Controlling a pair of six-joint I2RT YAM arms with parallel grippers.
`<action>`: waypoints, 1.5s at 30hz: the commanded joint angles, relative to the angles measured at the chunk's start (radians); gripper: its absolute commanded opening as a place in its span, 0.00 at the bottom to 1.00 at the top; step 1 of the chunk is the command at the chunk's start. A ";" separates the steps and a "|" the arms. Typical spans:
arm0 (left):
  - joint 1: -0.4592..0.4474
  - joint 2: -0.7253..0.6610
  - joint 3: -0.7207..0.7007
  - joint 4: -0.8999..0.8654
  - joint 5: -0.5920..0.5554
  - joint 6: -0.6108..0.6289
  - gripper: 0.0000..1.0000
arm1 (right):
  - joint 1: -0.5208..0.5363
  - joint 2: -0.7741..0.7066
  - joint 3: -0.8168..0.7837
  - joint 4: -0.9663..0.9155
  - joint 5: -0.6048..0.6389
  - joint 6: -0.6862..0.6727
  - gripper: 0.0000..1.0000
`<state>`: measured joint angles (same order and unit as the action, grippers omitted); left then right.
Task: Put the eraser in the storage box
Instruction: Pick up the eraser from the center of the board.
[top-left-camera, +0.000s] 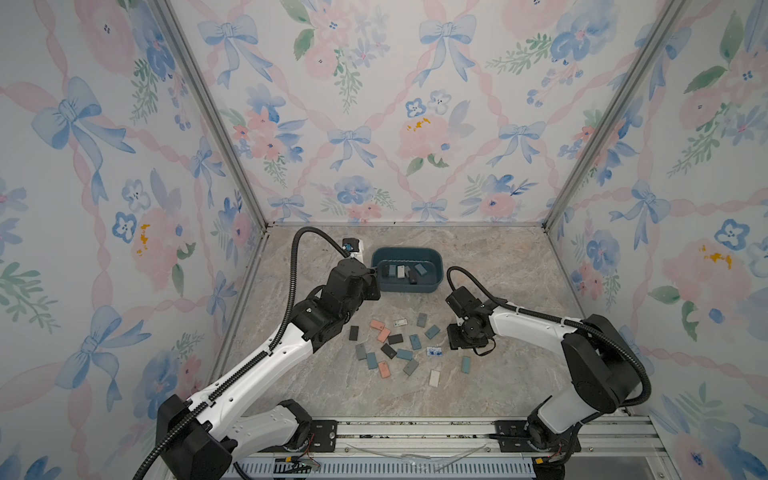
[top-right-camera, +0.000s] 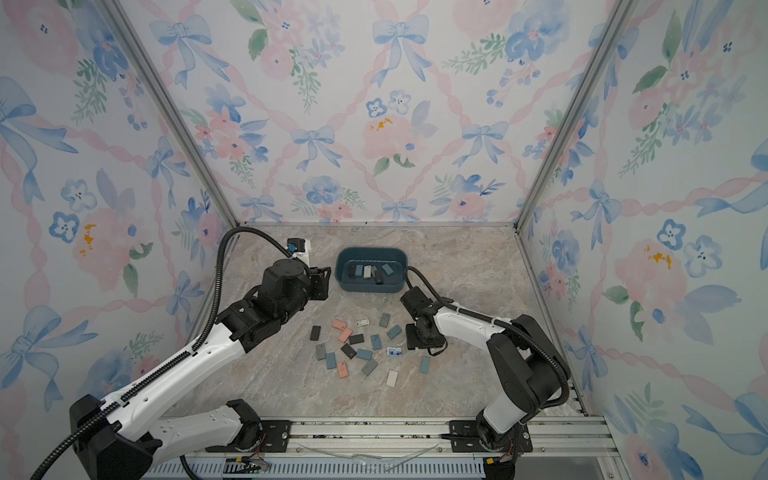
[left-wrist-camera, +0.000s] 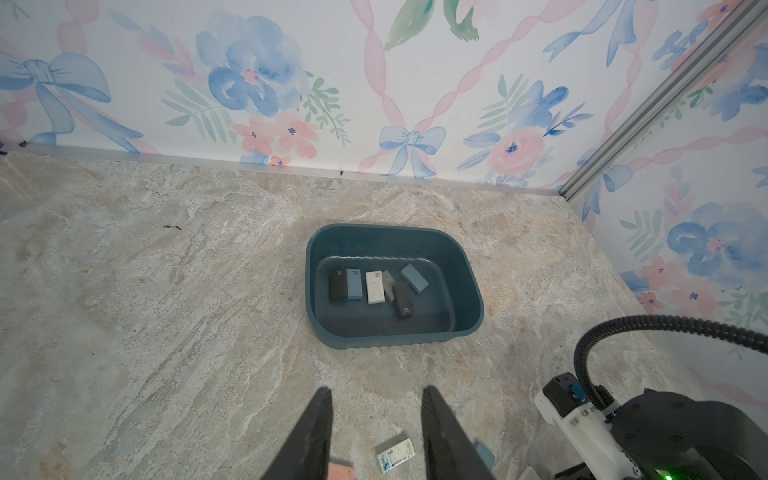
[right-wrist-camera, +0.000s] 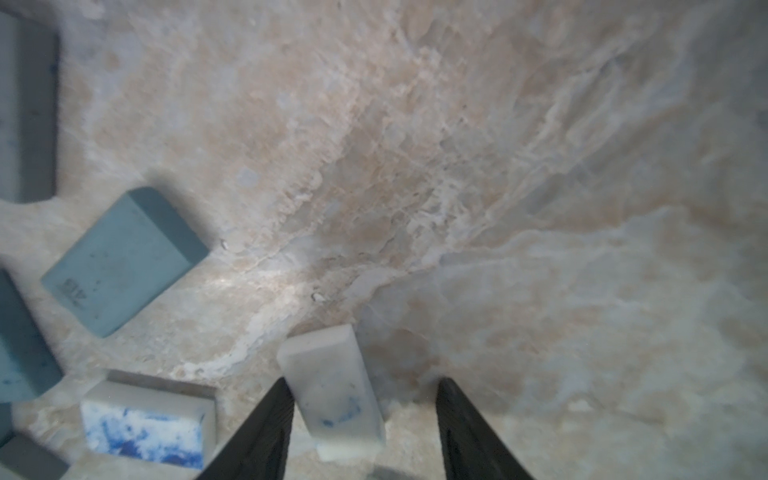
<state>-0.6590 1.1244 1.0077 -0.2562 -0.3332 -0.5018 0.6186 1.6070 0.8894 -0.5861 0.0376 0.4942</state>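
Left wrist view first: left end effector (left-wrist-camera: 377, 390) open and empty, two dark tapered fingers (left-wrist-camera: 320, 432) well apart, a paper-sleeved eraser (left-wrist-camera: 395, 455) flat on the bench (left-wrist-camera: 166, 311) seen between them. Beyond, the storage box (left-wrist-camera: 395, 338): teal-blue plastic tub, rounded corners, smooth shallow walls, rolled rim. Only here six blocks (left-wrist-camera: 375, 286) countable inside: two black, two blue, one white, one grey tucked against a black one. In both top views the same box (top-left-camera: 409, 288) toward the back of the stone-patterned bench, contents harder to tell apart. In front of it, loose erasers (top-left-camera: 404, 354) scattered: matte rectangular slabs in salmon, black, grey, teal and white.

Further right, right end effector (right-wrist-camera: 365, 388) low over the bench, fingertips hidden beneath the black wrist (top-left-camera: 471, 330) in both top views. Shown by the right wrist view alone: jaws apart astride the white eraser (right-wrist-camera: 332, 395), a soft-edged block smeared blue, on the bench well apart from the box, close against one finger, clear gap at the other, not clamped. Just beside it, a blue-stained eraser (right-wrist-camera: 143, 432).
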 joint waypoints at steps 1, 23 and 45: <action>-0.003 -0.020 -0.013 0.012 -0.020 -0.009 0.38 | 0.019 0.017 0.013 -0.003 0.014 0.004 0.55; -0.002 -0.019 -0.017 0.009 -0.059 0.016 0.39 | 0.026 0.026 0.009 -0.001 0.019 0.015 0.27; -0.001 -0.037 -0.047 0.010 -0.066 0.000 0.39 | 0.026 -0.057 0.098 -0.055 0.042 0.004 0.25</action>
<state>-0.6590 1.1061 0.9768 -0.2562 -0.3817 -0.4988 0.6304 1.5883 0.9409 -0.6071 0.0612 0.4980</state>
